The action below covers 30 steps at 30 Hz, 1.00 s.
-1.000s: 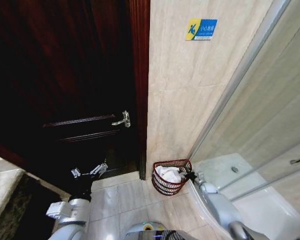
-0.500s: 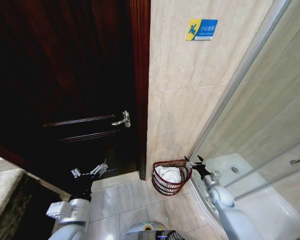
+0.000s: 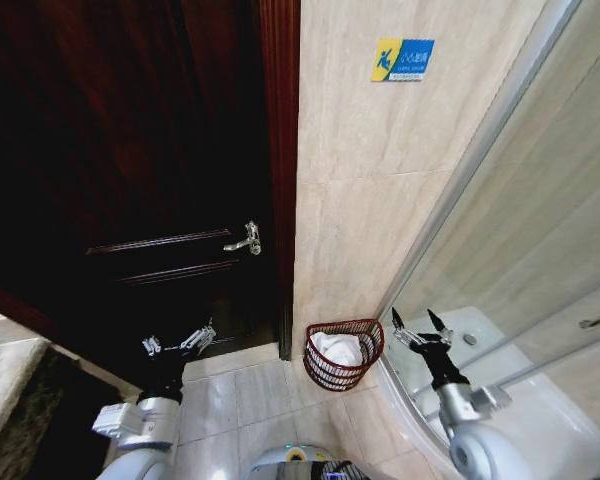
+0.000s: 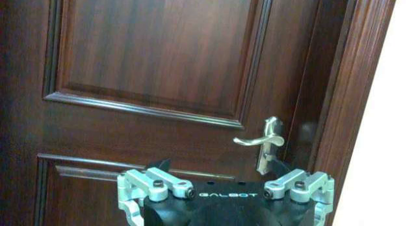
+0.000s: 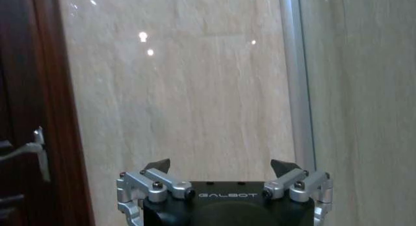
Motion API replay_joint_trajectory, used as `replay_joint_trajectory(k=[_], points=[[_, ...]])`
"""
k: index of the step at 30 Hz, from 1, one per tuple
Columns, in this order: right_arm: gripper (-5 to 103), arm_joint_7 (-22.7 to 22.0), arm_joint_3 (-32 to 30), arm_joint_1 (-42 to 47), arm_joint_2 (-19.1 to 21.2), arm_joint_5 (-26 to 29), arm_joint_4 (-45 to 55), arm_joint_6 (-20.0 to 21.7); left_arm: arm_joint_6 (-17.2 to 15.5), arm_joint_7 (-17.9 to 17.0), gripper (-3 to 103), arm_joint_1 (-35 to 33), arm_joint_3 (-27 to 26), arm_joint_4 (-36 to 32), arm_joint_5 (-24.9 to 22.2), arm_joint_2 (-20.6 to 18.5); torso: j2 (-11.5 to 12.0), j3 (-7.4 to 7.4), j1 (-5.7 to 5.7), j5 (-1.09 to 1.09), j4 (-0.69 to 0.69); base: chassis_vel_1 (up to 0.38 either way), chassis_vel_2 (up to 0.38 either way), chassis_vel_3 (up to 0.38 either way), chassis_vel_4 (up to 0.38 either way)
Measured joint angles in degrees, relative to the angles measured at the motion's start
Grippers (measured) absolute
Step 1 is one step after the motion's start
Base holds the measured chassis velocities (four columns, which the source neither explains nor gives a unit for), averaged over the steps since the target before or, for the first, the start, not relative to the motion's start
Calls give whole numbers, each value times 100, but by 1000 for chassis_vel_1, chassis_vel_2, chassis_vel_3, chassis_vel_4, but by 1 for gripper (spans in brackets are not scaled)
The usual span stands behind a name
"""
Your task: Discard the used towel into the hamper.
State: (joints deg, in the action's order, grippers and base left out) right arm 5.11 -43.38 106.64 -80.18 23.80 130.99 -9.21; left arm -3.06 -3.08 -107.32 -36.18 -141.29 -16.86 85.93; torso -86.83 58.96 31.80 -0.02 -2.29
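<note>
Found the right gripper (image 3: 417, 326) lifted beside the shower glass (image 3: 540, 230), jaws spread wide with nothing between them. Saw the same in the right wrist view: right gripper (image 5: 221, 165) released and empty, pointed at the beige wall tile (image 5: 182, 89), with the metal frame (image 5: 295, 80) of the shower just past one jaw and a door handle (image 5: 32, 149) well off beyond the other.

Placed the hamper (image 3: 329, 376) on the floor in the corner, below those jaws and just to their left, near but apart from them. Made out white cloth (image 3: 338, 347) bunched inside it, probably the towel, though too small in the head view to be sure. Noted nothing draped over the rim.

Found the left gripper (image 3: 177, 343) held low in front of the dark wooden door (image 3: 130, 150), well apart from the hamper, jaws likewise parted and gripping nothing. Confirmed in the left wrist view: left gripper (image 4: 219, 165) open toward the door panel, with the silver lever handle (image 4: 266, 141) above and beyond the jaws, closer to one of them.

Spotted a small blue sign (image 3: 402, 58) high on the wall, far above both sets of jaws.
</note>
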Motion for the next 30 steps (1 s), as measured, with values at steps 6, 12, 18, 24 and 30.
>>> replay_joint_trajectory(k=[6, 12, 18, 24, 30], points=[[100, -134, 34, -82, -142, -227, -137, -448, 0, 0, 100, 0, 0, 0, 0, 0, 1, 1, 1, 3, -1, 0, 0, 0, 0], [100, -253, 11, -232, -97, -188, -140, -519, 0, 0, 100, 0, 0, 0, 0, 1, 1, 1, 1, 2, -1, 0, 0, 0, 0], [100, -297, 25, -302, -71, -179, -92, -589, 0, 0, 100, 0, 0, 0, 0, 0, 2, 1, 2, 2, -1, 0, 0, 0, 0], [100, -297, 38, -328, -63, -197, -145, -645, 0, 0, 100, 1, 0, 0, 0, 0, 2, 2, 5, 2, 0, 79, -74, -66, 86], [100, -292, 48, -338, -59, -204, -241, -684, 0, 0, 100, 0, 0, 0, 0, 0, 2, 1, 1, 4, -1, 180, -180, -184, 202]])
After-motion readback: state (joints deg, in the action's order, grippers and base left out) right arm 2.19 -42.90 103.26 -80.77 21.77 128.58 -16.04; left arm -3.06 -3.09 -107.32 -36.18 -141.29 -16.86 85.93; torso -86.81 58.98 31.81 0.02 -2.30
